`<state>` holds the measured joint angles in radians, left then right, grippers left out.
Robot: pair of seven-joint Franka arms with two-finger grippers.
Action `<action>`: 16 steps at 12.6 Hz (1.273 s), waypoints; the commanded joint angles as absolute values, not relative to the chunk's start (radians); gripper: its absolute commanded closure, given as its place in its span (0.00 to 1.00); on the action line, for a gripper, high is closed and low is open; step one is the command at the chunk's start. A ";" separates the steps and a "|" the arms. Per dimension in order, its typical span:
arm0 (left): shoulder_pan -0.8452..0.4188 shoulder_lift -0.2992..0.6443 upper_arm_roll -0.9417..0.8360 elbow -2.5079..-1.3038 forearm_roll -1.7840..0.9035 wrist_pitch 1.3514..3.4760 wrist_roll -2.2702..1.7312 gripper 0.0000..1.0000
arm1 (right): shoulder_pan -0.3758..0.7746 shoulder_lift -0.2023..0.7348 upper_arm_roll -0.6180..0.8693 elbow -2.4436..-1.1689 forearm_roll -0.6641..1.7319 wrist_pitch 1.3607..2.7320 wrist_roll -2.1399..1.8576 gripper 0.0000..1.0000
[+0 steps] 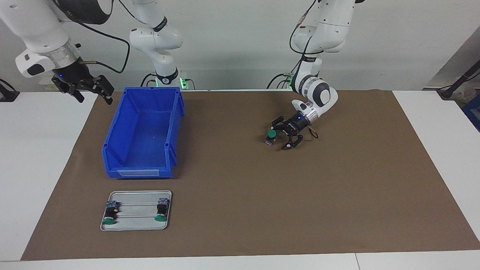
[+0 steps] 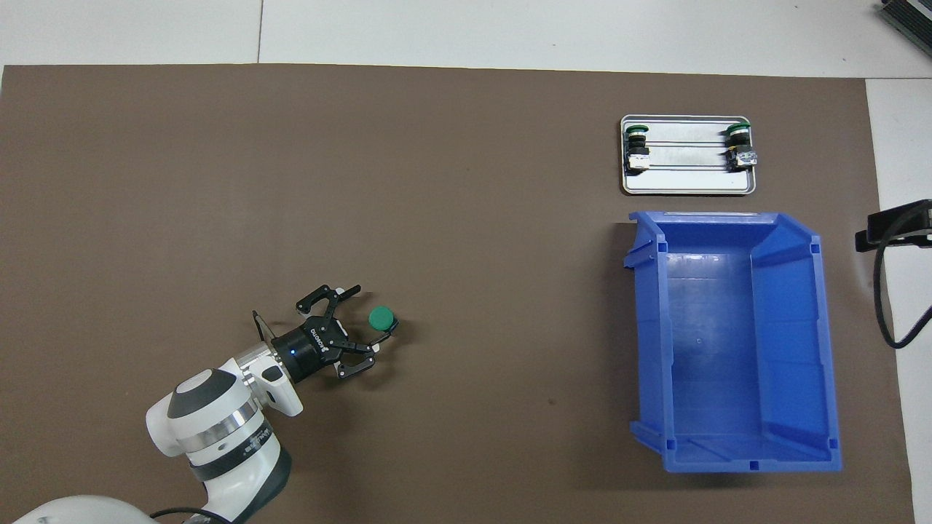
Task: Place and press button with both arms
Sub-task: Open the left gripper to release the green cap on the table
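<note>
Left gripper point(image 1: 282, 134) hovered wide open around the button point(image 1: 270, 135) on the mat; right gripper point(image 1: 87, 89) waited open, bin's point(image 1: 112, 144) 10 o'clock.

White jointed arms point(image 1: 330, 22), dark-grey covers, black cables.

Mat point(image 1: 240, 210): brown, matt, paper- or felt-like sheet, slightly creased, covering most of the desk.
Desk point(image 1: 37, 157): white, smooth, low-sheen laminate.
Bin point(image 1: 112, 138): blue moulded plastic, glossy, smooth inner walls catching light.
Tray point(image 1: 138, 195): bare silver metal, brushed finish, dull reflections, raised rim.
Button point(image 2: 381, 318): green plastic cap, matt to satin; dark plastic body.
Two buttons on tray point(image 2: 638, 145): same green caps, black bodies, pale terminal ends.
Left arm point(image 2: 218, 422): white glossy plastic shells, dark grey covers, polished metal wrist ring.
Left gripper point(image 2: 360, 320): black matt links.
Right gripper point(image 1: 93, 92): black matt links; silver metal collar above.
</note>
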<state>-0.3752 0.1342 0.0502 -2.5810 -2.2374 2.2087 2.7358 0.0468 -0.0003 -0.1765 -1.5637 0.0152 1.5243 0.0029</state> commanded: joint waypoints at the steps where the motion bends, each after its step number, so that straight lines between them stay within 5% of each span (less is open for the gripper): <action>1: -0.365 0.109 0.046 -2.603 -2.233 2.209 2.790 0.00 | 0.043 -0.012 -0.173 -1.572 0.025 1.511 -0.006 0.00; 10: -0.109 0.107 0.054 -2.585 -1.849 2.166 2.672 0.00 | 0.043 -0.012 -0.173 -1.572 0.025 1.511 -0.006 0.00; 16: 0.077 0.155 0.054 -2.435 -1.626 2.171 2.461 0.01 | 0.043 -0.012 -0.173 -1.572 0.025 1.511 -0.006 0.00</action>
